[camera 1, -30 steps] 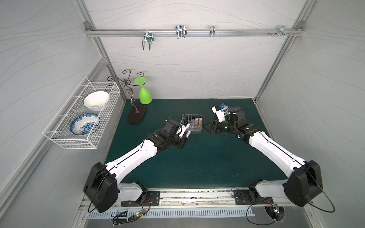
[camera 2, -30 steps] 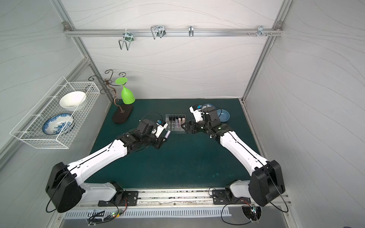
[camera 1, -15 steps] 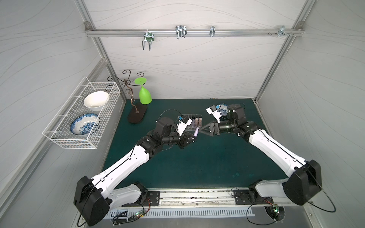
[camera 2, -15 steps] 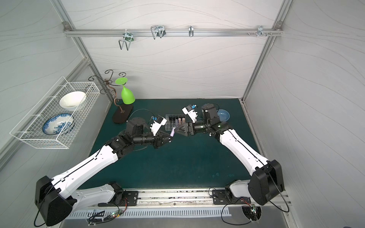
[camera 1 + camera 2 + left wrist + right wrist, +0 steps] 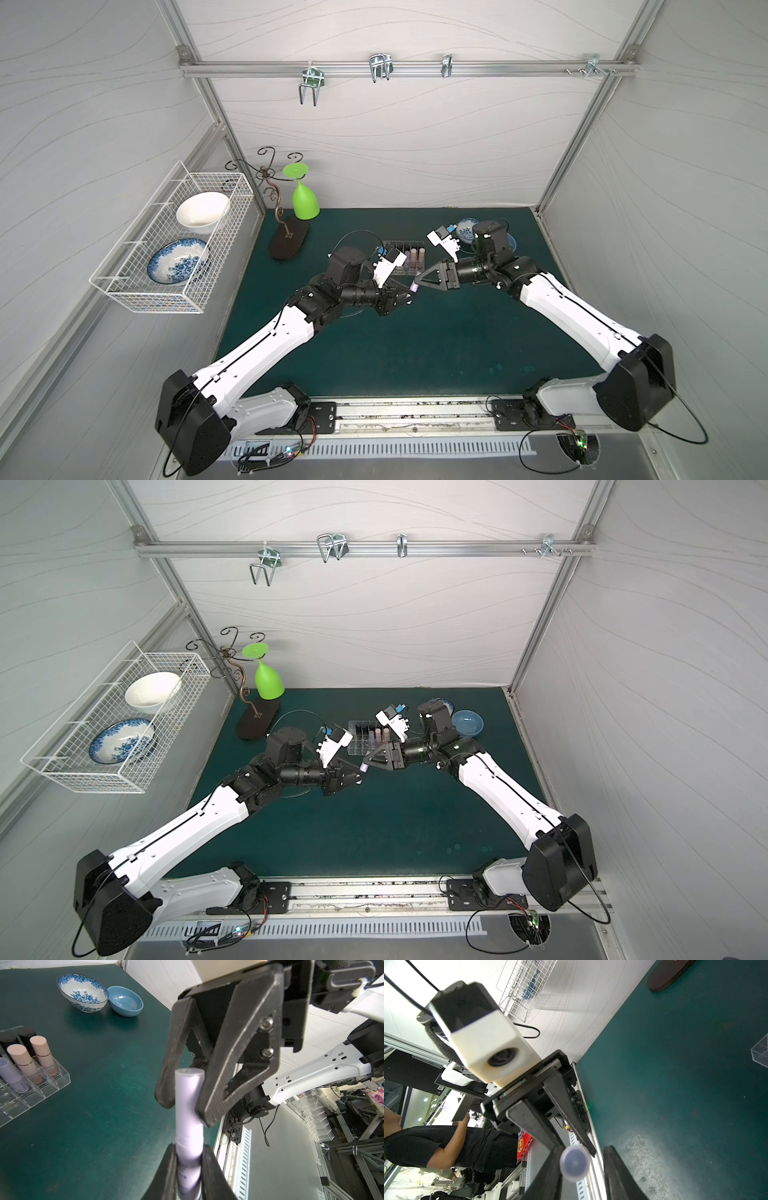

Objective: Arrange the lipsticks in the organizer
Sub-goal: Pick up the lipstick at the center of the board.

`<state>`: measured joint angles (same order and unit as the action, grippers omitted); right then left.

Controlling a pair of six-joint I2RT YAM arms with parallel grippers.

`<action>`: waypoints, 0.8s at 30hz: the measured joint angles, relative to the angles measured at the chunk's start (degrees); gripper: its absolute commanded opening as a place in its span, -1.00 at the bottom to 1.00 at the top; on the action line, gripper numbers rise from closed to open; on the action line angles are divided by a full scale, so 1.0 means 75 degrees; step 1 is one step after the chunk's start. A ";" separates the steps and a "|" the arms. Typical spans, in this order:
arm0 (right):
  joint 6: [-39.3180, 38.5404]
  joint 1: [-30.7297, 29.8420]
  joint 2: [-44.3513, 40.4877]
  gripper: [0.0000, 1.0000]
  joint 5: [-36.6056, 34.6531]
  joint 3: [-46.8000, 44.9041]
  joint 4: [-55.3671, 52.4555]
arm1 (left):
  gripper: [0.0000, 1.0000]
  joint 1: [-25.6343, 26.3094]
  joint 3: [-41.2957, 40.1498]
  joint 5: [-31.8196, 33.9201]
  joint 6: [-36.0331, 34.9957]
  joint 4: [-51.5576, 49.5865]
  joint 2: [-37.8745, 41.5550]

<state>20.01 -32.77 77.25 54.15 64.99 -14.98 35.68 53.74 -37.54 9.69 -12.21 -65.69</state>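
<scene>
Now we held the lipstick point(image 5: 188, 1105) aloft near the organizer point(image 5: 60, 1082): left gripper point(image 5: 409, 296) pinched one end, right gripper point(image 5: 419, 282) straddled the other, fingers point(image 5: 172, 1064) slightly spread. Right had to squeeze firmly before left released.

Left arm point(image 5: 266, 345), right arm point(image 5: 573, 311): white shells, black joints, black cables point(image 5: 438, 1043). Right gripper point(image 5: 185, 1112) black, textured triangular fingers point(image 5: 239, 1064), silver screws point(image 5: 267, 1021).

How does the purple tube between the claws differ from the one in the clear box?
The held lilac lipstick hangs in the air, clamped by the left gripper, right gripper straddling its free end; the stored lilac lipstick stands untouched in an organizer cell. Both are slim lilac tubes.
</scene>
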 measured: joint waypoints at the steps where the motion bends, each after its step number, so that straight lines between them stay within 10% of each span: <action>1: 0.0000 0.0000 0.0006 -0.29 0.0015 0.0023 0.0000 | -0.63 0.0000 0.0000 -0.0015 -0.0015 -0.0006 -0.0006; 7: 0.0023 0.0000 0.0041 -0.23 0.0122 0.0085 0.0128 | -0.63 0.0000 0.0000 -0.0090 -0.0093 -0.0198 -0.0047; 15: 0.0149 0.0000 0.0201 -0.67 0.0184 0.0087 0.0227 | -0.53 0.0000 0.0000 -0.0143 -0.0146 -0.0254 -0.0047; 24: -0.0061 0.0000 0.0201 -0.68 -0.0525 0.0102 -0.0017 | 0.68 0.0000 0.0000 0.0321 -0.0152 -0.0268 -0.0047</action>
<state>19.55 -32.77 78.76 50.22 65.76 -15.11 35.68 53.74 -35.14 8.56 -14.22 -66.04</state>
